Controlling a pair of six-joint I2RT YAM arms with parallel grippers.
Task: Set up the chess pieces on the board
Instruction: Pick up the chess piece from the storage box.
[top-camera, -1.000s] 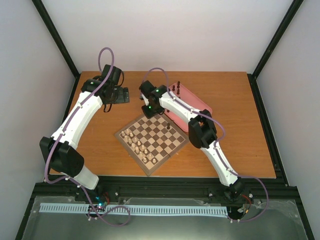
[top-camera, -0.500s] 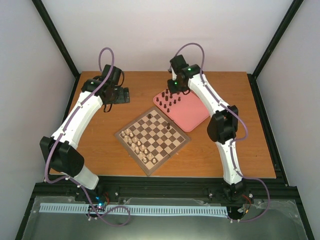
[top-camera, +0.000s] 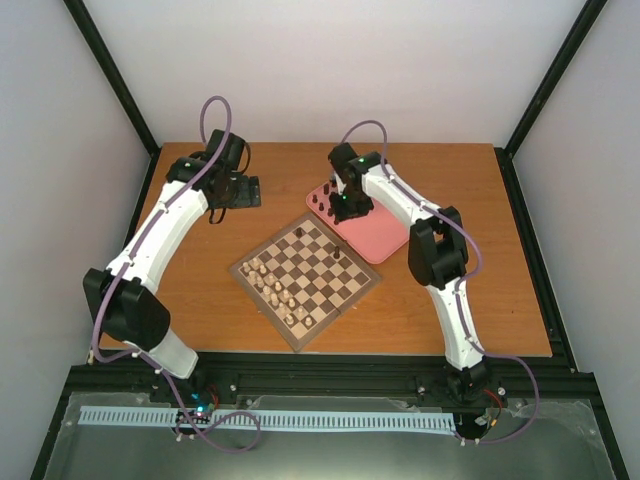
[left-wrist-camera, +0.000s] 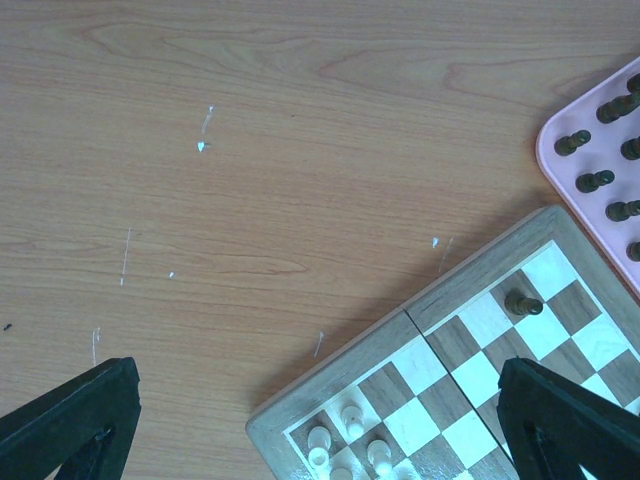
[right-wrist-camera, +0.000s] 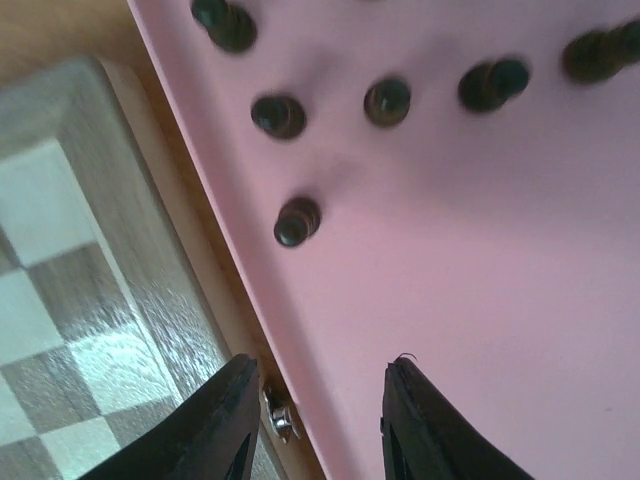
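Though partly hidden overhead, dark brown round-topped wooden chessmen (right-wrist-camera: 297, 221) were shown upper-frame by the right wrist; left gripper (left-wrist-camera: 318, 405) and right gripper (right-wrist-camera: 315, 405) were seen parted, empty.

We note dark pieces (right-wrist-camera: 297, 222) crowd far-left end of tray (right-wrist-camera: 480, 300), narrow gaps between. Near-right of tray bare: room there under right gripper (right-wrist-camera: 318, 400). Pale pieces (top-camera: 272, 285) line near-left side of board (top-camera: 335, 285); two dark ones on far squares; middle squares free. Left gripper (top-camera: 238, 190) hangs far-left, off board.
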